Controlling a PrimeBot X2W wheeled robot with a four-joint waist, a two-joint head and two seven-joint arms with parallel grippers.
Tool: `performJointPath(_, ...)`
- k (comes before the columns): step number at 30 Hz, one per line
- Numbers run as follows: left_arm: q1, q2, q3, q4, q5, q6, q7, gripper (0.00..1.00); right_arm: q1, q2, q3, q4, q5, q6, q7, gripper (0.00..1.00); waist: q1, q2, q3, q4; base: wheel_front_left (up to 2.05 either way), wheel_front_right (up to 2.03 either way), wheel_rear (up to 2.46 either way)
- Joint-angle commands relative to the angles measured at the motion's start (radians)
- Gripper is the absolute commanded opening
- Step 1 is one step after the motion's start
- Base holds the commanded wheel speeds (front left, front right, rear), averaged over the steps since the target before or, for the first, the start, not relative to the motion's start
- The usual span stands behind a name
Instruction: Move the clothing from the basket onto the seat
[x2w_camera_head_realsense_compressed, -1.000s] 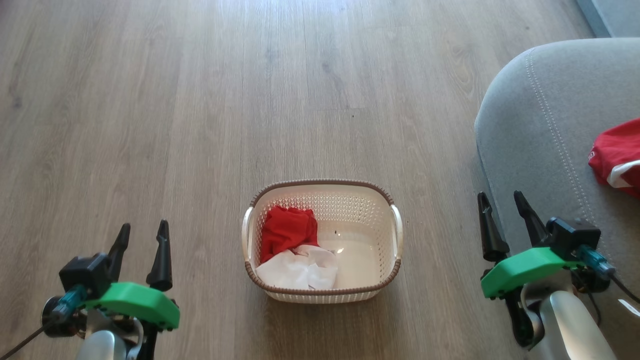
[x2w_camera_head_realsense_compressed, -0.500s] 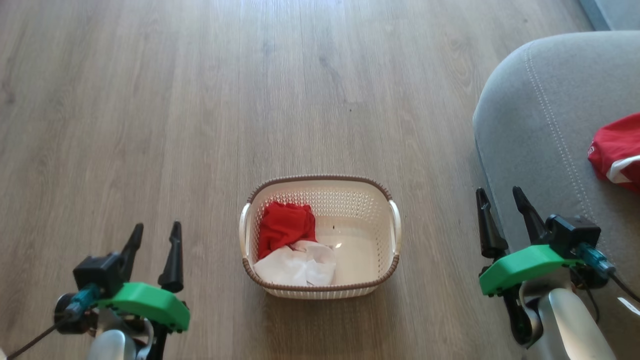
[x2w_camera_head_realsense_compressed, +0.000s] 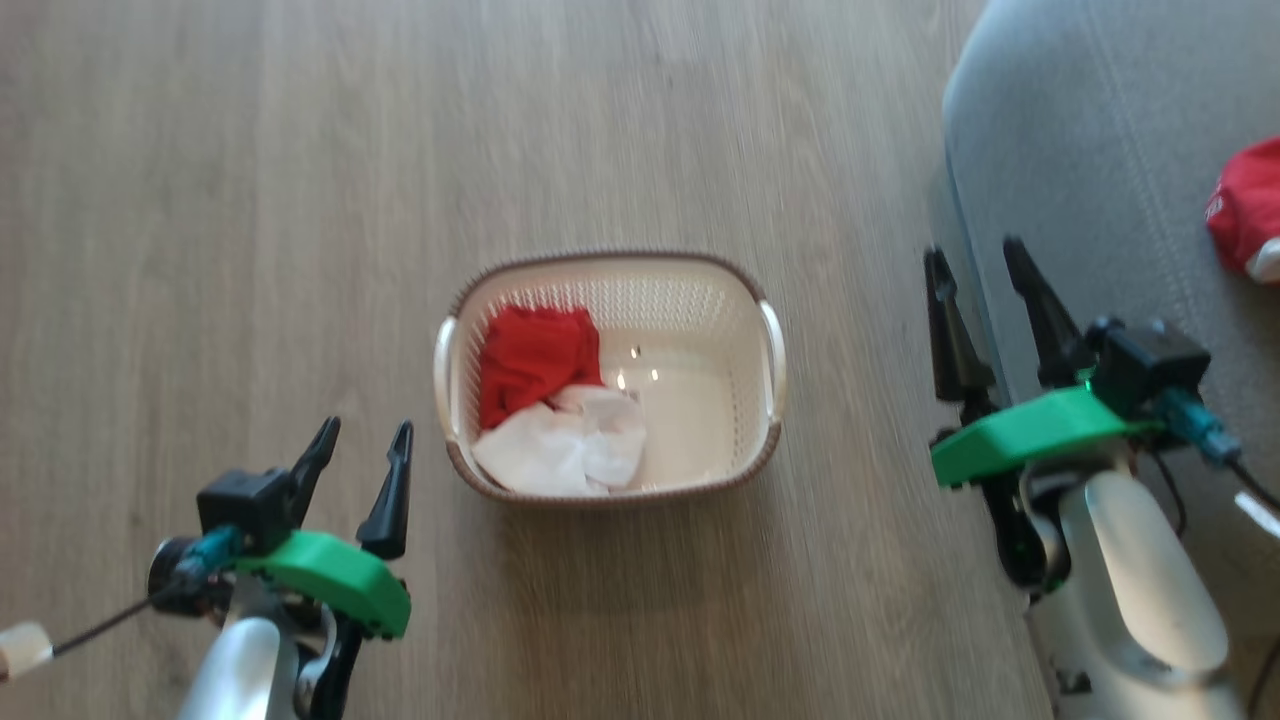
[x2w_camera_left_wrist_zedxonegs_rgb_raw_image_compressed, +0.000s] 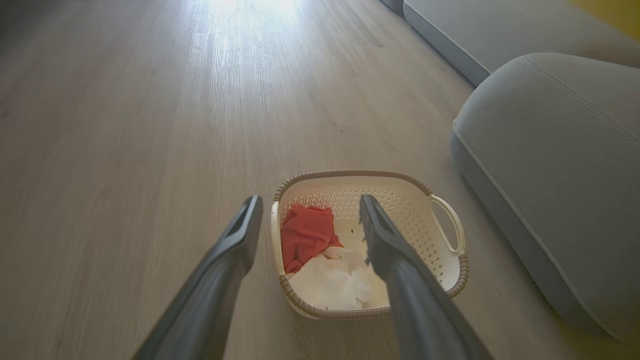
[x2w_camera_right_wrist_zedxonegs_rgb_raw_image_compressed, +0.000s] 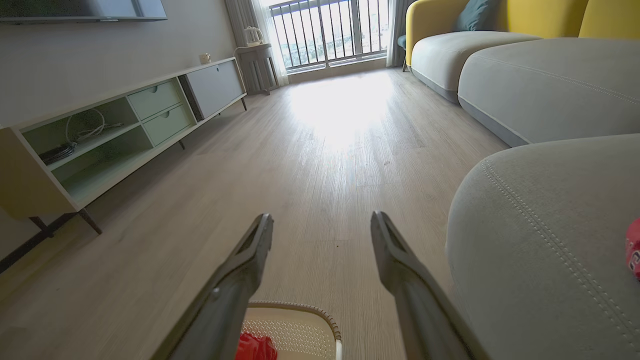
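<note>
The cream basket with a brown rim stands on the wood floor. In its left half lie a red garment and a white garment. A second red garment with a white band rests on the grey seat at the right. My left gripper is open, low and left of the basket. Beside the seat's edge, right of the basket, my right gripper is open and holds nothing.
A low TV cabinet runs along the left wall. More grey and yellow sofa sections stand behind the seat. A balcony door lets bright light onto the wood floor.
The head view has tilted down, so the basket and seat sit higher in frame. My left gripper has moved closer to the basket. Both grippers stay open.
</note>
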Motion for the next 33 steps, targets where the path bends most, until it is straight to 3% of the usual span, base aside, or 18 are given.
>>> performJointPath(1,-0.044,0.031,0.017,-0.016,-0.009,-0.002,-0.01,1.0,-0.037,0.005,0.032,-0.044,0.007,0.0,-0.009,1.0,0.0,0.0,0.08,-0.03,0.0,0.0,0.0)
performJointPath(19,-0.315,0.151,-0.144,0.09,-0.05,-0.002,-0.01,1.0,-0.242,0.005,0.125,-0.164,0.069,0.0,-0.009,1.0,0.0,0.0,0.452,-0.134,0.0,0.0,0.0)
performJointPath(33,-0.618,0.234,-0.328,0.312,0.01,-0.002,-0.01,1.0,-0.252,0.005,0.165,-0.193,0.149,0.0,-0.009,1.0,0.0,0.0,0.596,-0.223,0.0,0.0,0.0)
